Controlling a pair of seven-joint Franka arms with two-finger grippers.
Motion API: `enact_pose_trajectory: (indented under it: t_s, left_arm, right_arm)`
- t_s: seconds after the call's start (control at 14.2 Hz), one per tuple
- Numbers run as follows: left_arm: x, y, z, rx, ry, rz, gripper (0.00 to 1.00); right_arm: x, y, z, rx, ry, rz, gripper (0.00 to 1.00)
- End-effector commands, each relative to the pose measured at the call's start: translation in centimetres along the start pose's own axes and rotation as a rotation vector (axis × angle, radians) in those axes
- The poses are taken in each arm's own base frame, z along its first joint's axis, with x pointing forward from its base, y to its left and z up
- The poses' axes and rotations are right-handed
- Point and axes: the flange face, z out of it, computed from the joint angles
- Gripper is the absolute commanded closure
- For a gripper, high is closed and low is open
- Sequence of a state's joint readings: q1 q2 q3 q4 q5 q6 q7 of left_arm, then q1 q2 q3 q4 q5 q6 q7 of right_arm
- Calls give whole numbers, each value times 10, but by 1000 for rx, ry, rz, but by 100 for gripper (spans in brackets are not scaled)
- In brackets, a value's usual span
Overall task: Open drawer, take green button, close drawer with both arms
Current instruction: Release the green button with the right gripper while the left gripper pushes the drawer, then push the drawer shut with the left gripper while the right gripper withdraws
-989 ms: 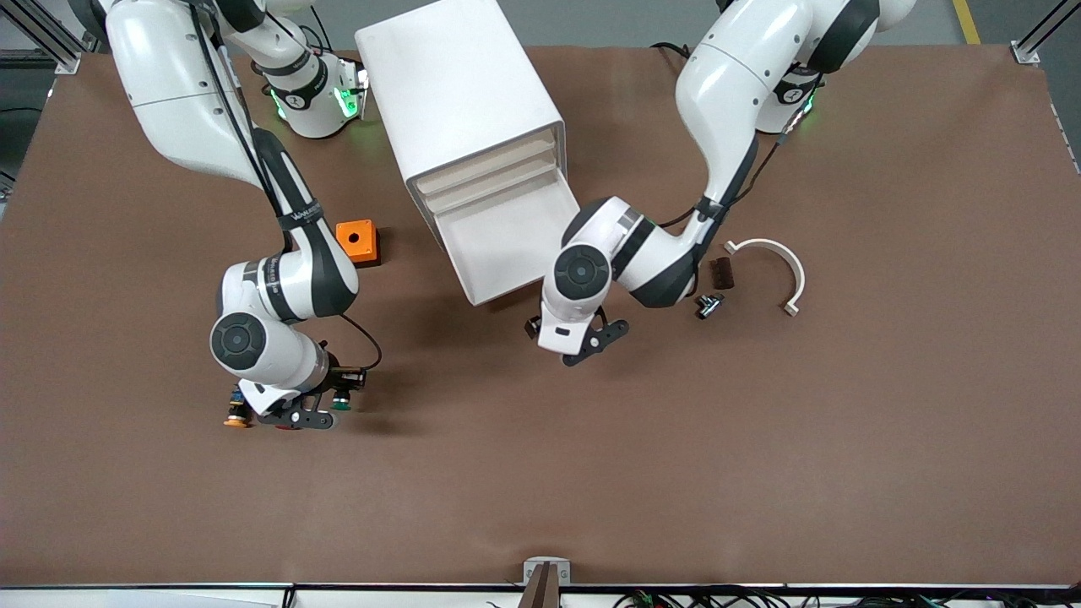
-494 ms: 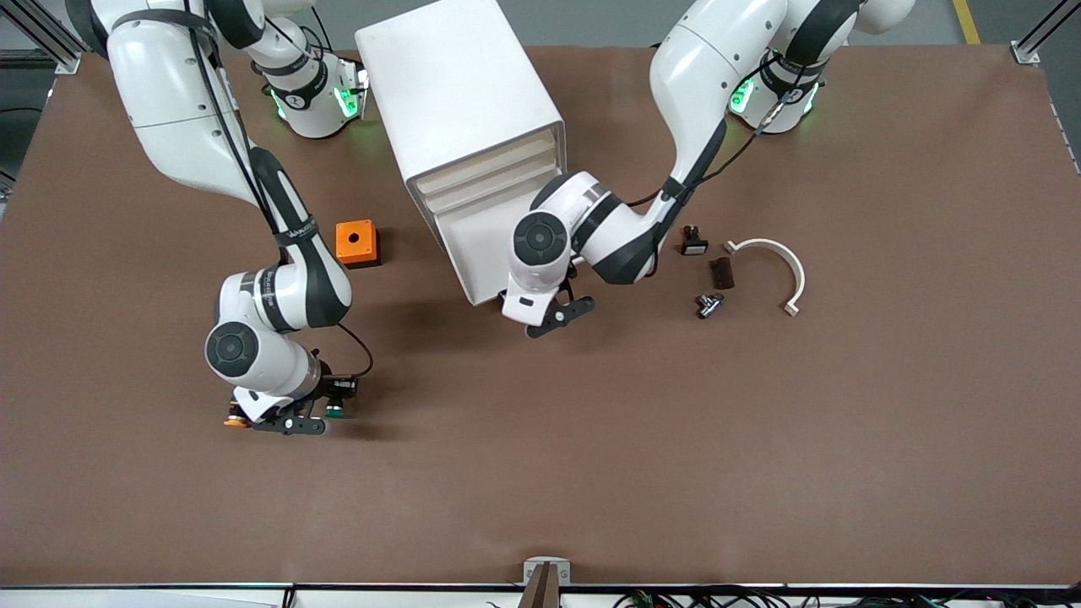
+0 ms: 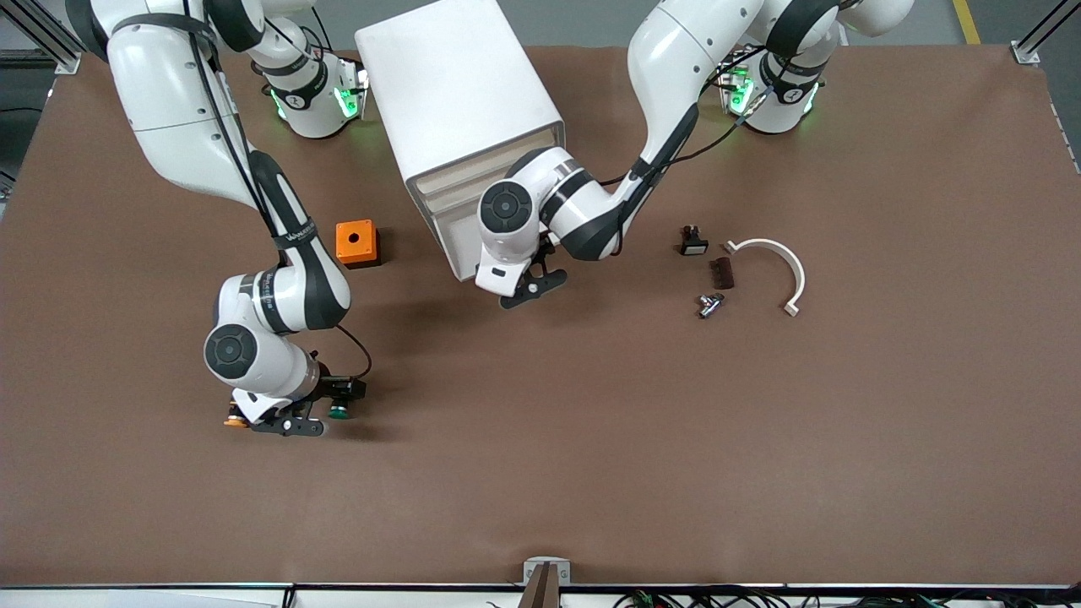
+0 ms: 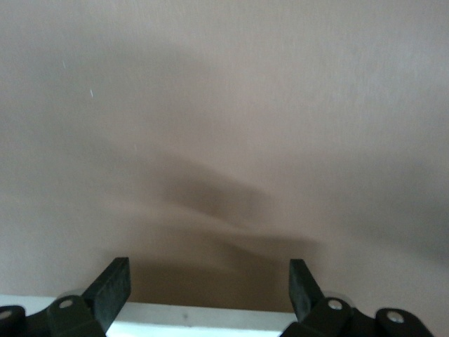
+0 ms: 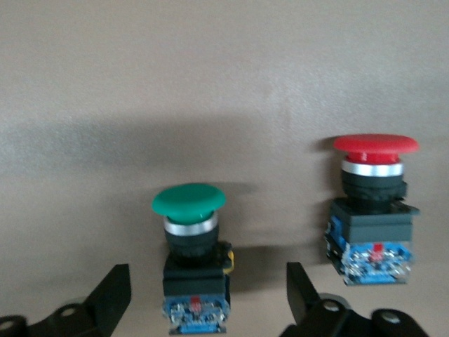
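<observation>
The green-capped button (image 3: 340, 412) lies on the brown table, nearer to the front camera than the cabinet (image 3: 460, 93), toward the right arm's end. In the right wrist view the button (image 5: 191, 246) sits between my right gripper's (image 5: 207, 277) open fingers, untouched. My right gripper (image 3: 325, 407) is low over the table there. The bottom drawer (image 3: 454, 245) sticks out a short way. My left gripper (image 3: 532, 289) is open at the drawer's front. In the left wrist view the drawer's white edge (image 4: 210, 316) shows between the left gripper's (image 4: 209, 270) fingers.
A red-capped button (image 5: 373, 210) stands beside the green one. An orange-capped button (image 3: 234, 419) lies by the right hand. An orange box (image 3: 355, 241) sits beside the cabinet. Toward the left arm's end lie a white arc (image 3: 785, 262), two small dark parts (image 3: 720, 272) and a metal piece (image 3: 708, 304).
My left arm has moved toward the cabinet and the drawer has slid part of the way in. My right gripper has barely shifted near the green button.
</observation>
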State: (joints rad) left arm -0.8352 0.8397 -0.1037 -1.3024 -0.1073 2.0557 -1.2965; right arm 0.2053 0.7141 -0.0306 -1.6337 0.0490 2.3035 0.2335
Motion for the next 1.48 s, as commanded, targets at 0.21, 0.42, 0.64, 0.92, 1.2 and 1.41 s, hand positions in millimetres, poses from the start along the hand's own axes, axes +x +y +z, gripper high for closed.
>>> enact_pose_trajectory:
  t_s: [0.21,0.42,0.64,0.92,1.2,1.41]
  left_arm:
    - [-36,3,2,-10,-106,-41,1]
    - [-53,5,7,-10,-154,-50,1]
    - [-66,7,11,-15,-212,-67,1]
    - [-67,7,18,-17,-255,-78,1]
    - [-66,7,17,-21,-264,-83,1]
    - [-58,7,11,-29,-250,-81,1]
  right_arm:
    - [-11,20,-92,-3,-65,-39,0]
    - [-20,62,-149,1,-100,-66,0]
    - [-37,97,-201,-21,-134,-57,0]
    - [-71,119,-262,-19,-165,-65,0]
    - [-110,125,-322,-13,-101,-60,0]
    - [-121,127,-345,-10,-77,-57,0]
